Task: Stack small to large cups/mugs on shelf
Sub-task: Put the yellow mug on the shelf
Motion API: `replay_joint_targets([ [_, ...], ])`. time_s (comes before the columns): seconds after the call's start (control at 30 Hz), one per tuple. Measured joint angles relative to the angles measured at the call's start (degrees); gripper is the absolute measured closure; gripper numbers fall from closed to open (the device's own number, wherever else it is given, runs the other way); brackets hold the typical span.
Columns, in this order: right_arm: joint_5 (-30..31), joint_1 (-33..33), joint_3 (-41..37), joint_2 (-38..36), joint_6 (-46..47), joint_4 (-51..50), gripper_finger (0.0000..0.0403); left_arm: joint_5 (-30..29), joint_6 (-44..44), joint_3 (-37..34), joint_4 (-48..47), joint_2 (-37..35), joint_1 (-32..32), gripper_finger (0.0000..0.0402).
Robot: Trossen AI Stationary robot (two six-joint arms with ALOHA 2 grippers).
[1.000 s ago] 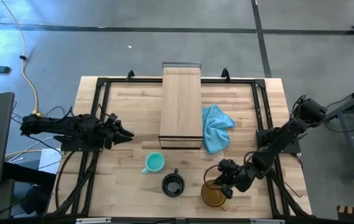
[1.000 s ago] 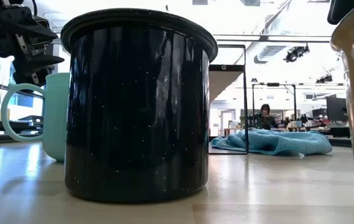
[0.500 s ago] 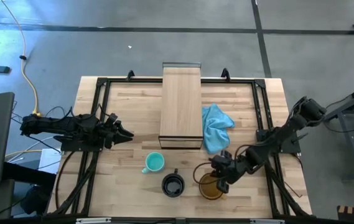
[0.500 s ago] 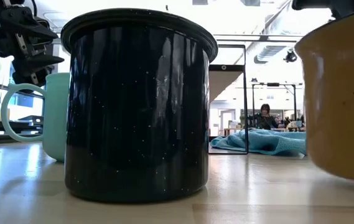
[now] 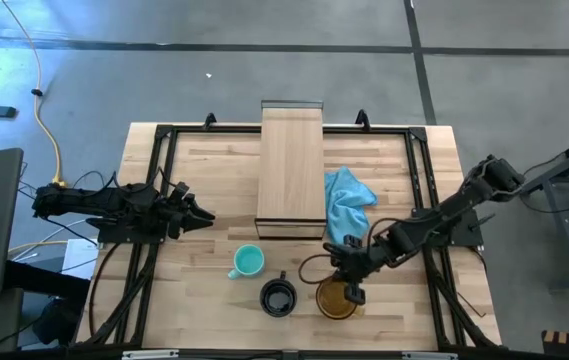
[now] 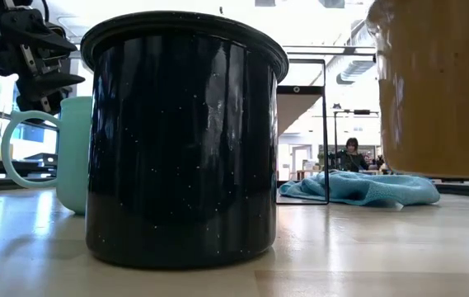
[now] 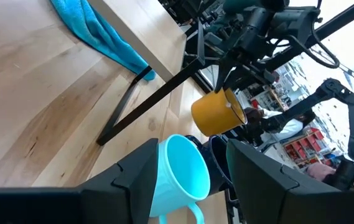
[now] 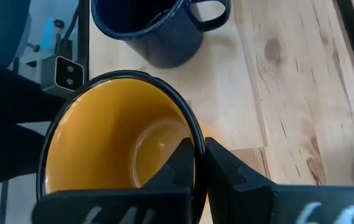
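The amber mug hangs over the table's near edge, right of centre, with my right gripper shut on its rim. Just left of it the black mug stands on its base, and the teal mug stands a little farther in. The light-wood shelf lies at the far middle of the table. My left gripper waits open at the table's left side, level, pointing toward the mugs. My right gripper pinches the amber mug's rim on the side toward the table's far edge, one finger inside the mug and one outside. The fingers slant down from the right. The mug is lifted clear of the table, mouth up, roughly upright.
A crumpled blue cloth lies against the shelf's right side, just beyond the lifted mug. Dark metal frame rails run along the table's left, right and far sides. Bare wood shows left of the shelf.
My right gripper has risen and gone toward the table's left, rolling at the wrist. The amber mug has come off the table with it, tipping on the way, and now hangs clear and closer to the black mug.
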Motion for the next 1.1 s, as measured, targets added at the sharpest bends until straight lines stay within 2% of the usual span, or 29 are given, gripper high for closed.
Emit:
replay_joint_targets([
  [0.27, -6.35, -4.44, 3.74, -0.10, -6.47, -3.50, 0.0403, 0.00, 0.00, 0.00, -0.04, 0.00, 0.00, 0.0222],
  [0.5, -9.30, -8.61, 10.39, -0.33, -12.88, -9.64, 0.0403, 0.00, 0.00, 0.00, -0.04, 0.00, -0.01, 0.0222],
  [0.83, -14.72, -14.71, 24.21, -0.33, -22.16, -23.66, 0.0403, 0.00, 0.00, 0.00, -0.04, 0.00, 0.00, 0.0222],
  [1.1, -16.03, -21.87, 36.68, -0.33, -30.89, -35.60, 0.0403, 0.00, 0.00, 0.00, -0.04, 0.00, 0.00, 0.0222],
])
